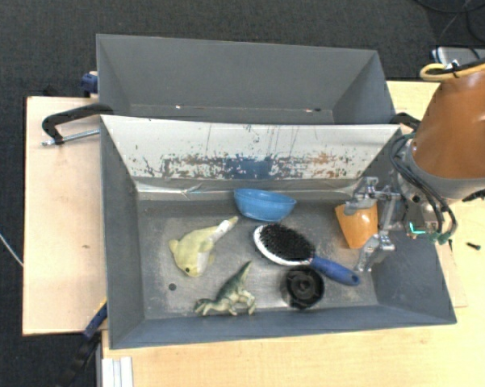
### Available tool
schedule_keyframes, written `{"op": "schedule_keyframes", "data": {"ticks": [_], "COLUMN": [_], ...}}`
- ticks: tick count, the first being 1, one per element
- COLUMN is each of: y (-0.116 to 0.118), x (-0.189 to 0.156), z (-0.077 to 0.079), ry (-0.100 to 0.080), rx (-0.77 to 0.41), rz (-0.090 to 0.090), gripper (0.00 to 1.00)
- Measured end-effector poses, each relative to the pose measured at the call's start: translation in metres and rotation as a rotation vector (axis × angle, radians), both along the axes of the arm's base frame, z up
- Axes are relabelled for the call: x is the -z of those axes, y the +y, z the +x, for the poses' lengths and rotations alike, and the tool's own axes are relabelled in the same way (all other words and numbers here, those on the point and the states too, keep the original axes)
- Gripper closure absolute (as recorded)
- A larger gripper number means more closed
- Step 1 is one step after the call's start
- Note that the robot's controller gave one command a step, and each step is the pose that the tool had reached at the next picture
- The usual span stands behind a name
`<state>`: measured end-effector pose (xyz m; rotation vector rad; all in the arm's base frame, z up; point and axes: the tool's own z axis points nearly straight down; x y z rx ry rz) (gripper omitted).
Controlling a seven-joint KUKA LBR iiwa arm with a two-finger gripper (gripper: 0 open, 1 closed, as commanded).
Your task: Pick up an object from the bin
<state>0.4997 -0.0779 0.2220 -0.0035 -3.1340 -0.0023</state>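
My gripper (372, 220) hangs low at the right side of the bin. Its two metal fingers stand apart, one at the back (365, 190) and one at the front (378, 248). Between them lies an orange cup-like thing (353, 226), close against the bin's right slope. The fingers are on either side of it and look open, and it rests on the bin. A hairbrush with a black oval head (284, 243) and a blue handle (336, 272) lies just left of the front finger, the handle end almost under it.
A black round thing (303, 287) lies at the front beside the brush. A blue bowl (264, 204) sits at the back wall, a pale yellow-green toy (195, 249) left of centre, and a green dinosaur (228, 297) at the front. The arm's orange cover looms over the right rim.
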Motion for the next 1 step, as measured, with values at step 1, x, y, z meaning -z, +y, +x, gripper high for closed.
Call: {"op": "schedule_keyframes", "data": {"ticks": [1], "y": [0.0725], "x": [0.1458], "z": [0.0034], "ry": [-0.006], "rx": [-0.040], "rz": [-0.002], "gripper": [0.00]}}
